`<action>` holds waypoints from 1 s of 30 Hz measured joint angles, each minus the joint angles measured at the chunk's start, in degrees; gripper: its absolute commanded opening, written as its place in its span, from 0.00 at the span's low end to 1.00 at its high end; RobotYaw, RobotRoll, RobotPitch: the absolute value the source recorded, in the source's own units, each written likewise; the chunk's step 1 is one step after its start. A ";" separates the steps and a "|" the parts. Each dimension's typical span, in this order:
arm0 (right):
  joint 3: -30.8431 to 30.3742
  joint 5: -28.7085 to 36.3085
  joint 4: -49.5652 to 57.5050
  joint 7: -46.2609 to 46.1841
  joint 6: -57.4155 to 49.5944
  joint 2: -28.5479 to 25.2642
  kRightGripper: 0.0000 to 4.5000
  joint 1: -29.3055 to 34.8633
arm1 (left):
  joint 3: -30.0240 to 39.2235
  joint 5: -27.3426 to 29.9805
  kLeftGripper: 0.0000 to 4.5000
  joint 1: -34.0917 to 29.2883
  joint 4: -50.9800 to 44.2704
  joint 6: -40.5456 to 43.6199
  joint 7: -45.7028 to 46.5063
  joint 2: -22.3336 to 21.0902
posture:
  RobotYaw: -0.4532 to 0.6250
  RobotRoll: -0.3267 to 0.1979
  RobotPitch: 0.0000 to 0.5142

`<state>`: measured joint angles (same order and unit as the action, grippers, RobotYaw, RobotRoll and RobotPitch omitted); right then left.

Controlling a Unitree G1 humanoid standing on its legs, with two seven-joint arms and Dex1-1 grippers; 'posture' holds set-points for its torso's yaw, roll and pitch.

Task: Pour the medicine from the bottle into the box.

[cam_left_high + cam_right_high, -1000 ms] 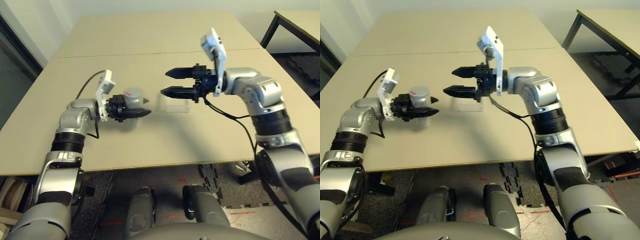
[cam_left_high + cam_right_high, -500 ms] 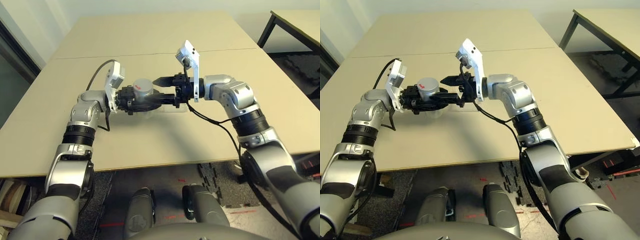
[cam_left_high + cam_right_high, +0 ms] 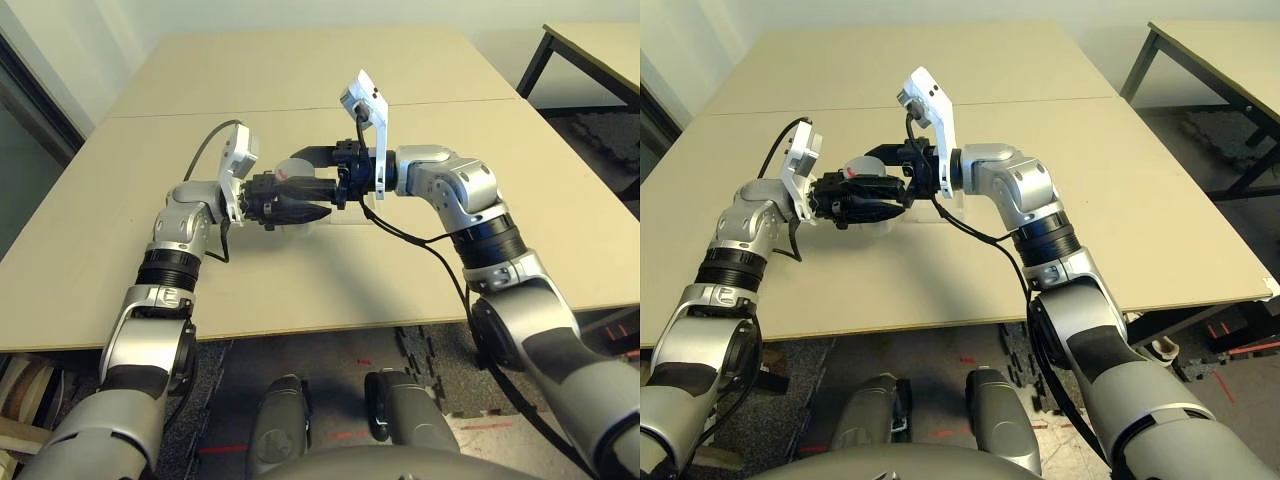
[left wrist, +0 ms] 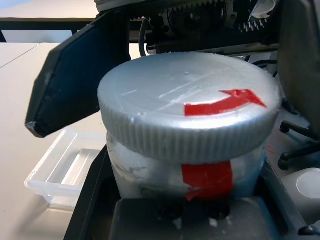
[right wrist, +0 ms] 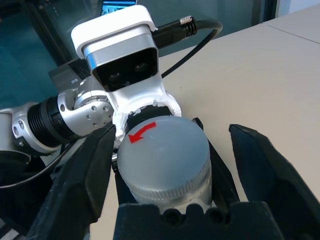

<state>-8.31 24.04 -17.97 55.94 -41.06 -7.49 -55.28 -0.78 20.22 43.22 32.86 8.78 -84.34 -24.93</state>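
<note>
Counter (image 3: 300, 290) is under the work, both claws meeting above it. Left claw (image 3: 315, 203) is clenched round the bottle body; right claw (image 5: 172, 129) is released, fingers spread either side of the cap.

Box (image 4: 65, 189) sits on the counter, off to the right of the bottle. Clear thin plastic, shallow, looks light; it'd likely slide or flex if you bump it. Leave it alone, or touch a wall only.

Bottle (image 4: 150, 177) is up in the left claw, roughly upright, cap on. Looks light and fairly rigid, but the smooth round side could spin in your grip. Keep the hold on the body, below the cap, firm enough to resist twist, not enough to squash it. Can't tell how full it is.

Cap (image 4: 175, 95) is wide, with a ribbed rim. Take it by the ribs, fingers opposite each other, centred; the smooth top gives you nothing. Judged step: unscrew before the pour. Off-centre pinch would probably slip or tip the bottle.

Red arrow (image 4: 222, 103) on top is handy for watching rotation.
</note>
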 measured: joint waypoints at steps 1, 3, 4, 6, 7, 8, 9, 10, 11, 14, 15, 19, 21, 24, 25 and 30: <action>-0.01 0.17 0.00 0.04 -0.06 0.25 0.71 0.00 | 0.04 0.00 0.59 0.00 0.12 0.00 0.14 0.01 | 0.32 0.62 0.09; -0.01 0.24 0.02 0.06 -0.09 0.36 0.61 0.00 | 0.12 0.15 0.59 0.02 0.38 0.01 0.16 0.07 | 0.32 0.62 0.09; -0.02 0.24 0.02 0.14 -0.09 0.34 0.61 0.00 | 0.14 0.20 0.59 0.02 0.39 0.03 0.16 0.09 | 0.32 0.62 0.09; -0.02 0.24 0.04 0.41 -0.05 0.23 0.61 0.01 | 0.14 0.36 0.59 0.02 0.39 0.11 0.16 0.19 | 0.32 0.62 0.09; -0.05 0.24 0.04 0.53 0.04 0.17 0.61 0.01 | 0.15 0.44 0.59 0.02 0.39 0.18 0.16 0.23 | 0.32 0.62 0.08; -0.12 0.23 0.05 0.85 0.29 0.02 0.61 0.06 | 0.15 0.61 0.59 0.01 0.34 0.37 0.10 0.30 | 0.32 0.62 0.08; -0.15 0.24 0.07 1.36 0.66 -0.18 0.61 0.14 | 0.15 0.86 0.59 0.01 0.23 0.67 0.01 0.44 | 0.32 0.62 0.08; -0.18 0.36 0.16 2.24 1.25 -0.54 0.61 0.27 | 0.15 1.20 0.59 -0.01 -0.20 1.38 -0.30 0.56 | 0.32 0.62 0.08; -0.19 0.50 0.38 3.45 1.85 -0.89 0.61 0.42 | 0.14 1.80 0.59 -0.05 -0.51 2.15 -1.02 0.61 | 0.33 0.62 0.08; -0.33 1.24 1.30 7.74 3.49 -2.27 0.60 0.93 | -0.02 3.19 0.59 -0.30 -2.37 4.34 -3.23 0.66 | 0.33 0.62 0.07; -0.51 1.32 1.44 8.87 3.77 -2.76 0.60 0.93 | -0.22 3.26 0.59 -0.38 -2.93 4.71 -3.59 0.66 | 0.33 0.62 0.06; -1.62 1.62 1.45 12.07 4.36 -3.94 0.59 0.85 | -0.65 3.31 0.59 -1.10 -4.81 6.17 -4.83 0.66 | 0.34 0.62 0.07; -1.84 1.69 1.15 13.58 4.64 -4.12 0.59 0.56 | -0.80 3.42 0.59 -1.24 -5.67 6.98 -5.24 0.66 | 0.35 0.62 0.07; -2.07 1.75 0.34 15.22 5.22 -4.04 0.59 0.14 | -0.83 3.54 0.59 -1.76 -7.24 7.89 -5.29 0.59 | 0.35 0.62 0.07; -2.13 1.76 -0.12 15.56 5.42 -3.91 0.59 0.04 | -0.83 3.63 0.59 -1.93 -7.46 8.24 -5.30 0.49 | 0.35 0.62 0.07; -2.38 1.73 -0.88 15.94 6.04 -3.33 0.75 0.00 | -0.83 4.26 0.59 -2.71 -8.09 8.70 -5.37 -0.04 | 0.36 0.62 0.09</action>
<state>-10.69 25.77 -18.85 71.88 -35.02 -10.82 -55.28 -1.61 24.47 40.51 24.77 17.48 -89.71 -24.96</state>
